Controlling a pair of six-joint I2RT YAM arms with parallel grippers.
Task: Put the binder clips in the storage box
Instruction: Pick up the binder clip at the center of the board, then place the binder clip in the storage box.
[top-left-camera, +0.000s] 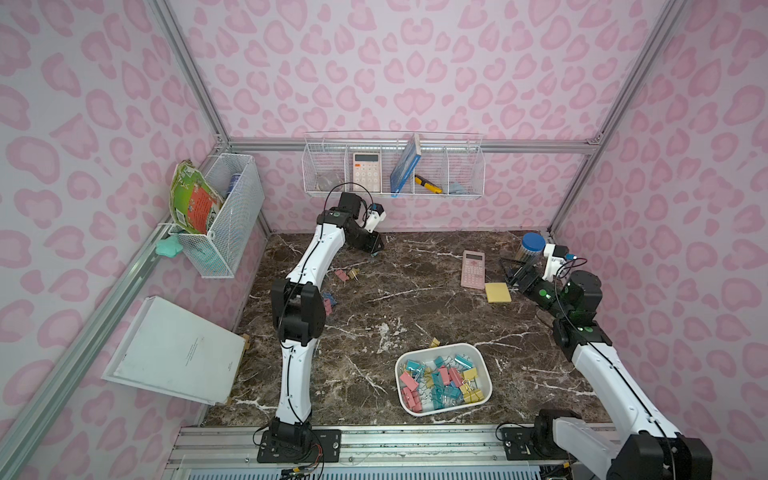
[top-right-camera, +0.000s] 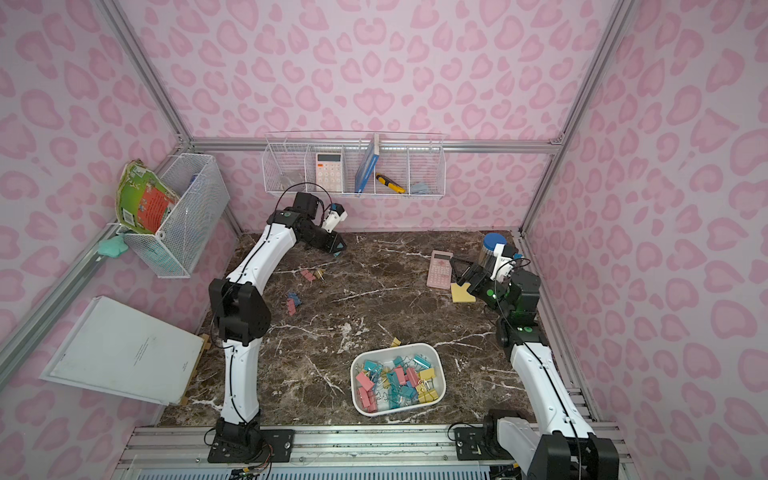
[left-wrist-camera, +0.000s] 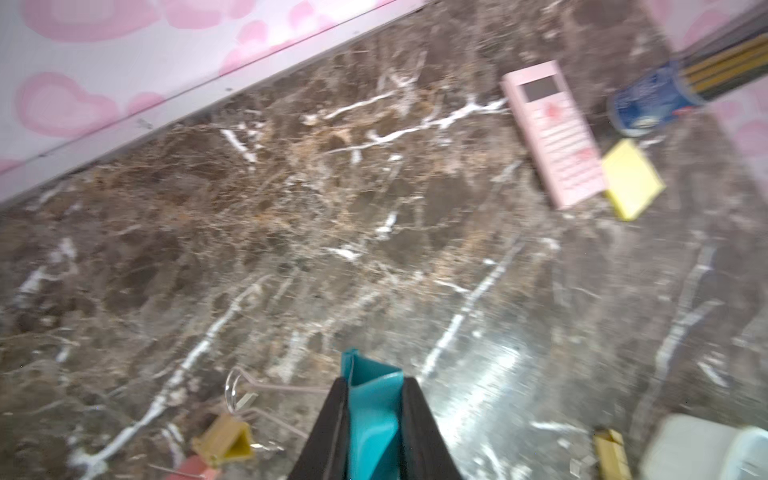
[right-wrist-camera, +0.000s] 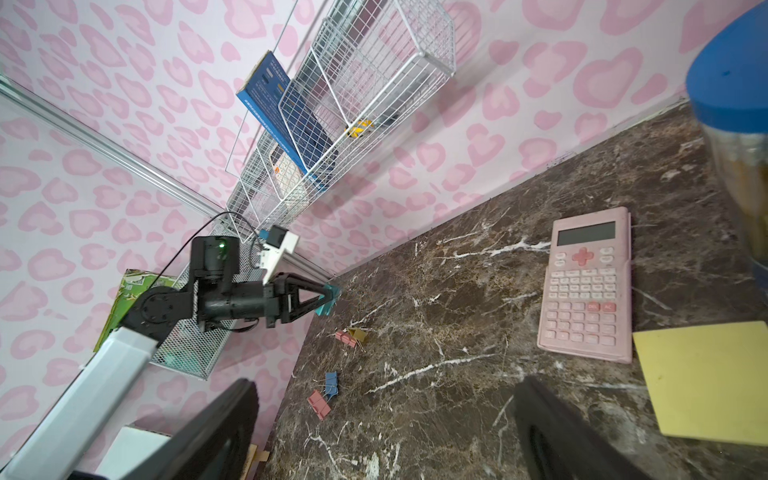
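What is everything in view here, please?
storage box: one, white, front of the table
binder clips: many, pink, yellow, teal, blue, in the box
loose clips: five, pink, yellow, blue, on the table
calculator: one, pink, far right
sticky-note pad: one, yellow, beside the calculator
jar: one, blue lid, far right corner
wire baskets: two, white, hung at back and left
board: one, white, left side
left tool: one, black, shut on one teal clip
right tool: one, black, open, near the pad

Bright, even light — left wrist view smeared, glare on tabletop (left-wrist-camera: 482, 395).
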